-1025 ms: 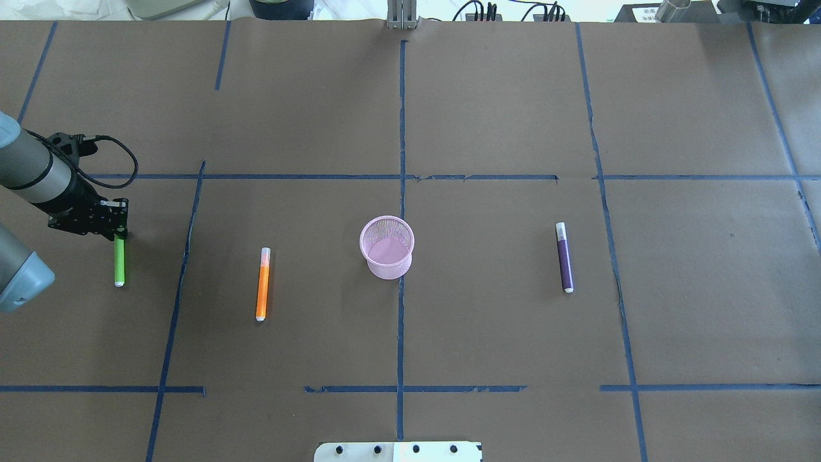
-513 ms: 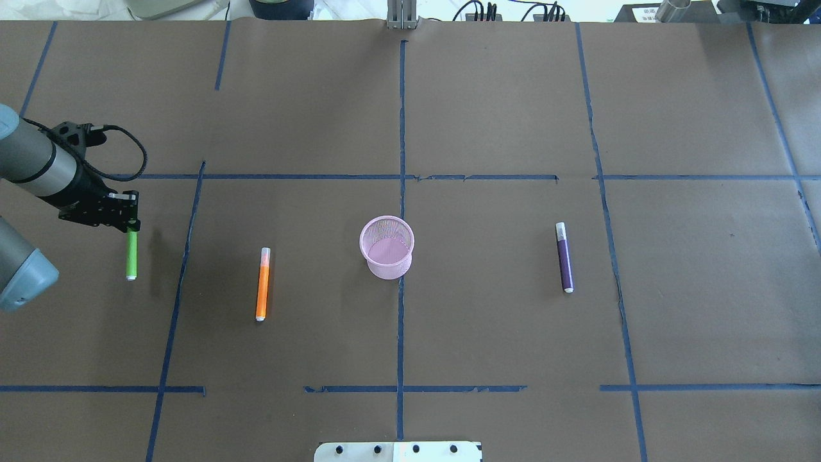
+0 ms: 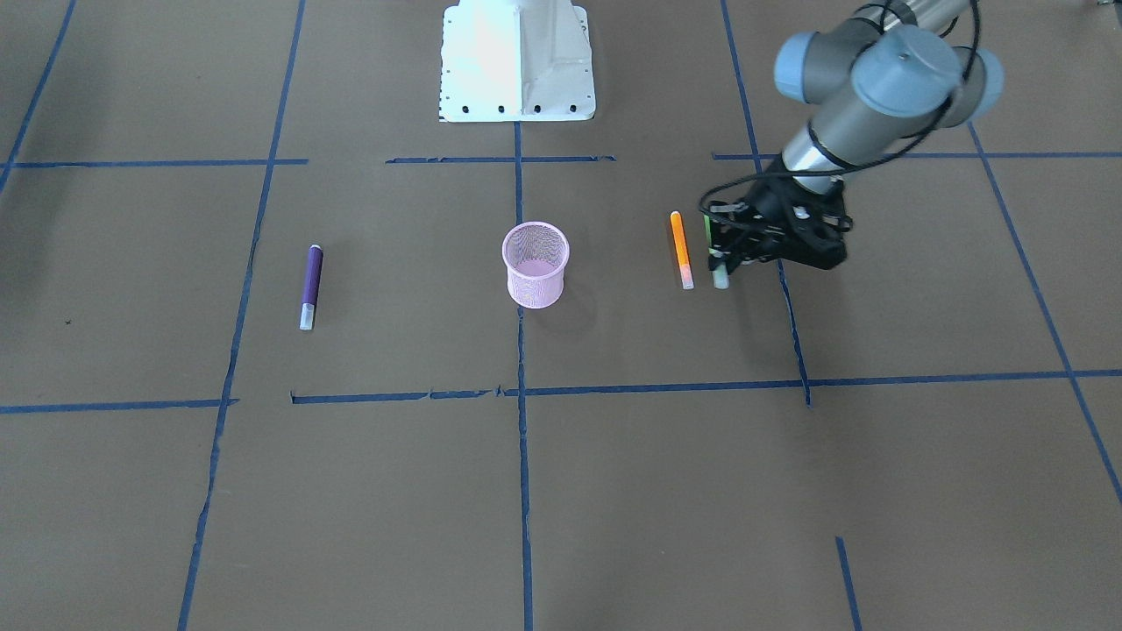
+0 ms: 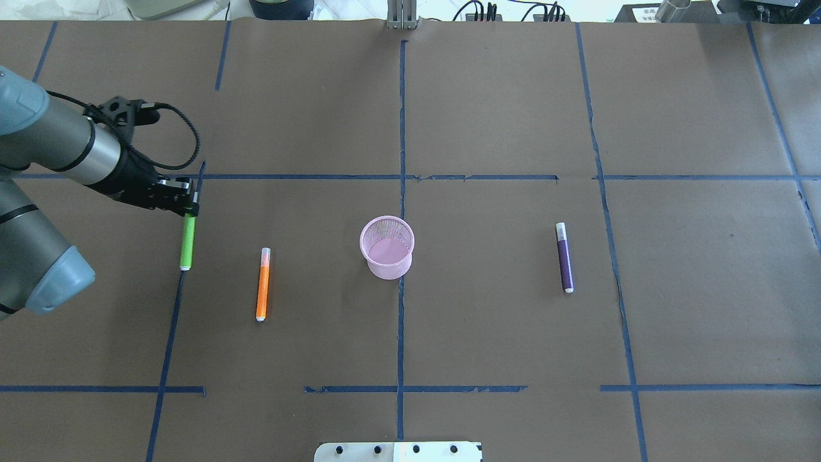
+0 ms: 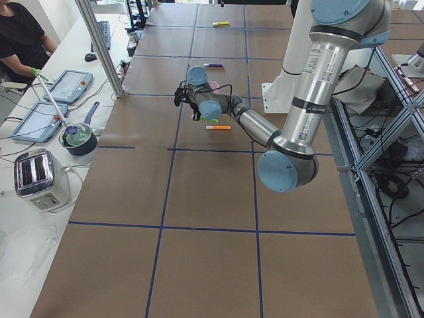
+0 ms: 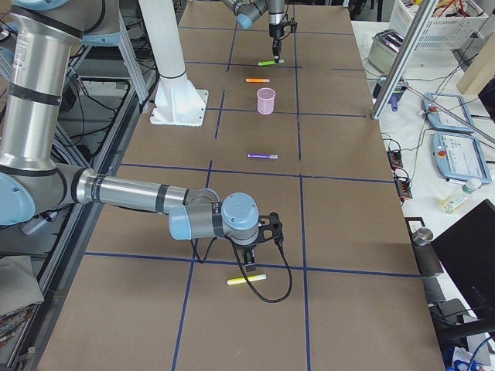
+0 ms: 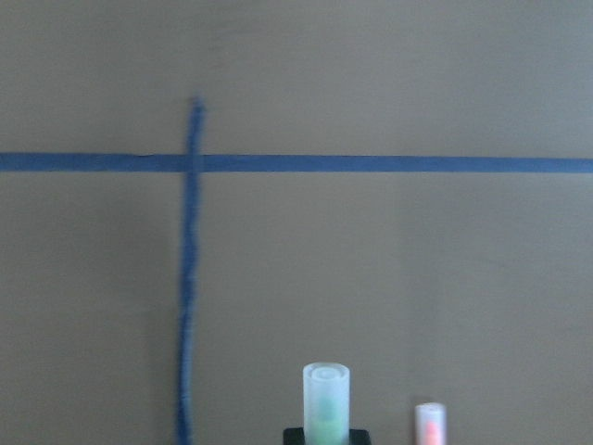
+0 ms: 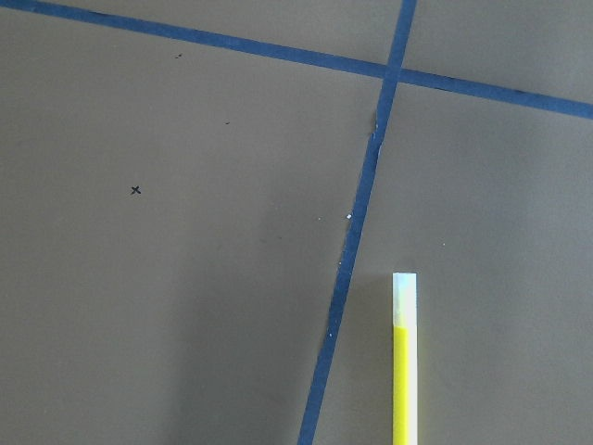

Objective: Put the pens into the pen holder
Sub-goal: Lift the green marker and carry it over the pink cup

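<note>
Now: left tool (image 4: 190, 212) pinching the green pen (image 4: 187, 242) by its cap end, out on the robot's left of the pen holder (image 4: 388, 266)
Pen looks light & stiff w/ a smooth plastic barrel, so prob slippery; gripped at one end it may swing in the pinch, a mid-barrel hold would balance better. It's a slim bright-green stick w/ a pale translucent cap, seemingly clear of the bench (image 4: 500, 333), w/ the orange pen (image 4: 262, 289) lying btwn it & the holder. Holder is a small pink wire-mesh cup, upright, no pen in it yet, likely light enough to tip if knocked at the rim. The purple pen (image 4: 565, 260) lies well apart on the holder's other side. Far off, the right tool (image 6: 250, 267) hangs by a yellow pen (image 8: 401, 371); can't tell if spread or pressed together
</note>
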### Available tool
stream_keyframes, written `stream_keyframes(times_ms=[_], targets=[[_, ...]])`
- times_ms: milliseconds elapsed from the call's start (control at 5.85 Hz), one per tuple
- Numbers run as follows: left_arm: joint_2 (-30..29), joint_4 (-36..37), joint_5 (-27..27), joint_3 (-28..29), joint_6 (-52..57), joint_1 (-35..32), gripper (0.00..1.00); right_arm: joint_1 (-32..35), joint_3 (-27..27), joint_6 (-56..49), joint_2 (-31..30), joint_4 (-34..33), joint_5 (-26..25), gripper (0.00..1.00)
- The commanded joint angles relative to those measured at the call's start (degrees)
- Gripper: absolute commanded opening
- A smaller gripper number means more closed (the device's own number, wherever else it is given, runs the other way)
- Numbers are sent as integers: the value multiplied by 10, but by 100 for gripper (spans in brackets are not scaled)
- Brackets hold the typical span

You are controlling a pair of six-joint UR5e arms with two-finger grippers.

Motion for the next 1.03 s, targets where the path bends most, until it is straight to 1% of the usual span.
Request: stream_keyframes(times_ms=[0,171,342,513,854], targets=[[-93,-20,189,-17,-3,69,0,0,1,0,2,1,0,100],[-92,-126,380,-17,-14,139,0,1,2,0,1,1,2,100],[-90,-134,453,-9,-10,179,0,0,1,1,2,1,2,100],[-85,-133,486,-8,-10,191,0,0,3,0,2,2,3,100],[-73,-137,580,6,-10,234,1,0,4,0,2,1,3,100]])
